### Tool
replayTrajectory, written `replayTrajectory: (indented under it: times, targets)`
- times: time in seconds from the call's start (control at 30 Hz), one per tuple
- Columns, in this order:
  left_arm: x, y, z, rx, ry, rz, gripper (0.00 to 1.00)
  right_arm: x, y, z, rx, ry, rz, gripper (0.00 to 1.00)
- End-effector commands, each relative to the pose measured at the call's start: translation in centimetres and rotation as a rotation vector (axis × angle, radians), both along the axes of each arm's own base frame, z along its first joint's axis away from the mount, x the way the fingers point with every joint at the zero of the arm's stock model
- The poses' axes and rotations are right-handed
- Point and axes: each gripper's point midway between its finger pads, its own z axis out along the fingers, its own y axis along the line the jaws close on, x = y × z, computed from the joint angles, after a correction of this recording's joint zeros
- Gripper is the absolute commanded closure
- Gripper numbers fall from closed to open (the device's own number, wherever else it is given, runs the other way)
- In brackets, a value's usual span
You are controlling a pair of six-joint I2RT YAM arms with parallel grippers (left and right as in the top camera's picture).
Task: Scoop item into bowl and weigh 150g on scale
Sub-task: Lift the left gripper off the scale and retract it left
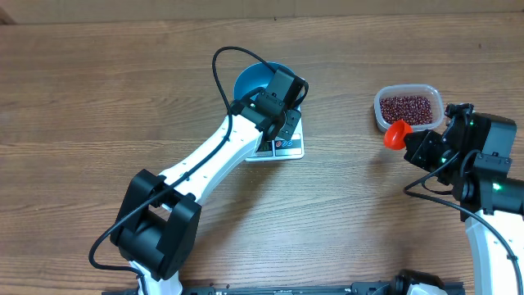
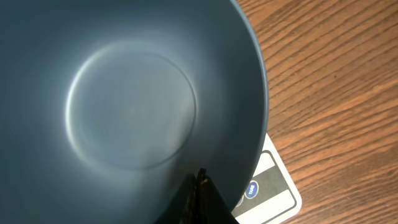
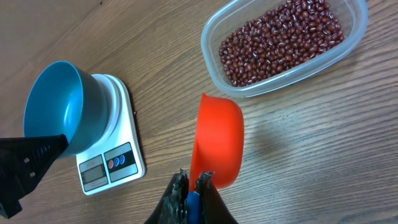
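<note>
The blue bowl stands empty on the white scale. In the left wrist view its bare inside fills the frame, with the scale's button panel showing past the rim. My left gripper is shut, its tips at the bowl's near rim. My right gripper is shut on the blue handle of the red scoop, which hangs tilted above the table just in front of the tub's near left corner. The scoop's inside is turned away. The dark red beans lie in the clear tub.
The left arm stretches from the near edge across the table's middle to the bowl. The tub's near rim is just beyond the scoop. Bare wood lies between scale and tub.
</note>
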Motion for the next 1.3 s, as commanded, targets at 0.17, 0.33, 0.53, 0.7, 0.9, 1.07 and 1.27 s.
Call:
replayTrajectory:
  times: [0.17, 0.33, 0.53, 0.7, 0.9, 1.07, 1.27]
  targets:
    - [-0.2, -0.5, 0.3, -0.002, -0.004, -0.028, 0.96, 0.6, -0.3, 1.5, -0.015, -0.041, -0.002, 0.96]
    - [1.4, 0.4, 1.7, 0.043, -0.084, 0.025, 0.96, 0.6, -0.3, 1.5, -0.015, -0.040, -0.002, 0.96]
    - [2.7, 0.1, 6.0, 0.053, -0.140, 0.020, 0.96, 0.6, -0.3, 1.5, -0.015, -0.040, -0.002, 0.96]
    - [1.5, 0.1, 8.9, 0.049, -0.084, -0.006, 0.96, 0.6, -0.3, 1.5, -0.018, -0.042, 0.000, 0.96]
    - [-0.9, -0.1, 11.3, -0.024, -0.027, -0.060, 0.00, 0.6, -0.3, 1.5, -0.018, -0.041, 0.000, 0.96]
    - [-2.2, 1.4, 15.0, -0.064, -0.070, -0.052, 0.00, 0.5, -0.3, 1.4, -0.017, -0.037, 0.000, 0.96]
    - [-4.4, 3.5, 19.8, -0.109, -0.142, -0.041, 0.00, 0.4, -0.2, 1.4, -0.015, -0.033, 0.000, 0.96]
